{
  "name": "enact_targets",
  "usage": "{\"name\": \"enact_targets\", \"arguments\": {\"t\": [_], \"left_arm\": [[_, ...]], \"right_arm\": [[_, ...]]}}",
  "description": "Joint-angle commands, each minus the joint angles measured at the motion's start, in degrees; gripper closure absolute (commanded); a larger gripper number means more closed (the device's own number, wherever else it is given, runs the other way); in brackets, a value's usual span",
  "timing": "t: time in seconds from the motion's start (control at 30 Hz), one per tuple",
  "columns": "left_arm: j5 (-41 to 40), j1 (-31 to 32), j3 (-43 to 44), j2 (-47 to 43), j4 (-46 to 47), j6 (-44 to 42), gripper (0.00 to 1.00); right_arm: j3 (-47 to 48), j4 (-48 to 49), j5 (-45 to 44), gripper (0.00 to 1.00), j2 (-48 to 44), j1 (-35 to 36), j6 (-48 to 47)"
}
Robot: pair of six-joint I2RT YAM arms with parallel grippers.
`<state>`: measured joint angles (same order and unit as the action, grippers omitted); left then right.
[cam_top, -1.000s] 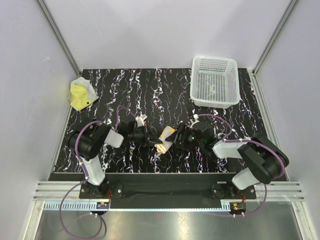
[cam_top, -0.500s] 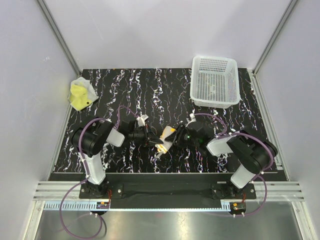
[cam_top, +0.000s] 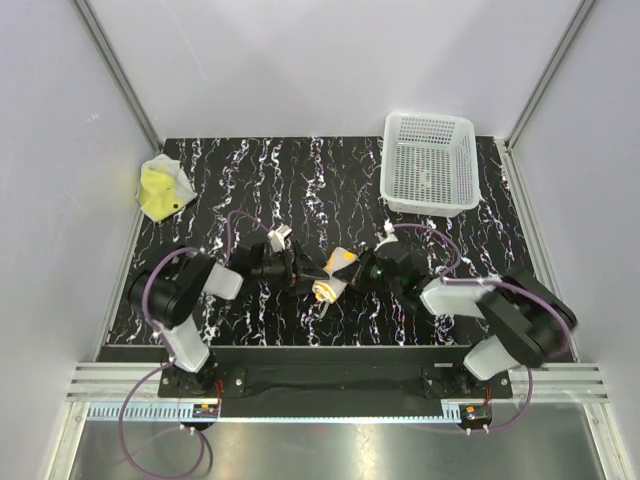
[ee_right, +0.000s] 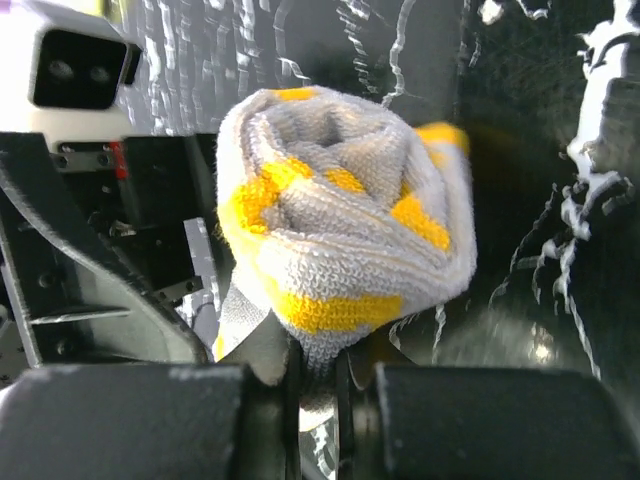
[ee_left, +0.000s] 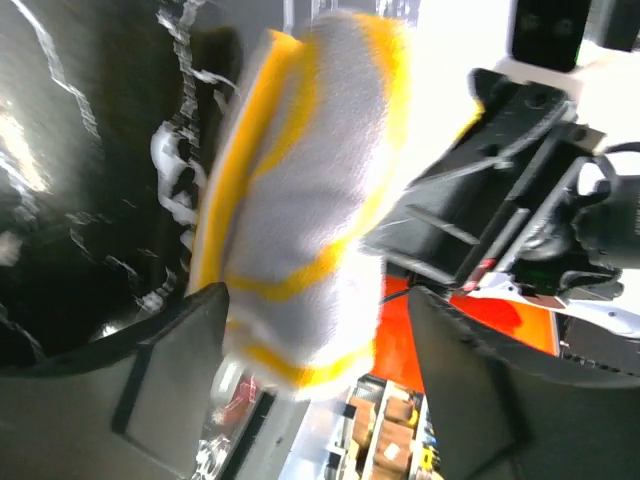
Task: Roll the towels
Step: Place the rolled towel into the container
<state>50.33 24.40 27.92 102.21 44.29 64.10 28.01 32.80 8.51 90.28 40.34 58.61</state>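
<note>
A rolled towel (cam_top: 333, 275), grey-white with yellow bands, hangs just above the dark marbled table between my two grippers. My right gripper (cam_top: 356, 273) is shut on the lower fold of the roll (ee_right: 345, 220), its jaws pinching the cloth (ee_right: 320, 400). My left gripper (cam_top: 306, 280) is open, with its fingers (ee_left: 170, 390) spread on either side of the roll's other end (ee_left: 300, 190); the left finger sits next to the cloth. A second towel (cam_top: 160, 187), yellow and crumpled, lies at the table's back left corner.
A white perforated basket (cam_top: 428, 207) stands at the back right of the table. Purple cables loop beside both arms. Grey walls close the table in at the back and sides.
My left gripper has opened and let go of the rolled towel. My right gripper has shut on the roll. The roll has shifted slightly.
</note>
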Motion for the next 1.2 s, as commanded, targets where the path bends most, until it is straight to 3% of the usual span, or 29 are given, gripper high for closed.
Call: {"name": "enact_targets", "arguments": {"t": [0.0,0.23,0.4,0.57,0.8,1.0,1.17], "left_arm": [[-4.69,0.38,-1.64,-7.19,-5.25,-2.65,0.2],[-16.03,0.2,-4.45,-32.2,-25.89,-11.26,0.11],[-21.49,0.38,-8.93,-45.24,-33.39,-15.58,0.09],[-23.52,0.91,-15.51,-47.02,-30.42,-17.95,0.09],[-23.43,2.58,-22.11,-41.94,-18.92,-19.01,0.09],[-23.08,3.11,-23.18,-37.8,-13.98,-17.95,0.09],[-22.73,3.11,-22.83,-35.95,-13.71,-18.22,0.09]], "right_arm": [[3.8,-12.9,-7.01,1.0,-12.47,0.62,-2.71],[21.0,-46.02,-18.35,1.0,-26.63,-3.05,-8.94],[27.87,-47.83,-11.16,1.0,-25.95,-17.98,-9.83],[42.54,-46.43,-6.69,1.0,-12.63,-28.28,-12.03],[60.13,-33.35,0.71,1.0,11.2,-39.71,-7.56],[67.6,-16.2,-4.28,1.0,30.81,-39.99,-1.93],[77.0,-17.04,-12.19,1.0,42.95,-39.9,-1.3]]}}
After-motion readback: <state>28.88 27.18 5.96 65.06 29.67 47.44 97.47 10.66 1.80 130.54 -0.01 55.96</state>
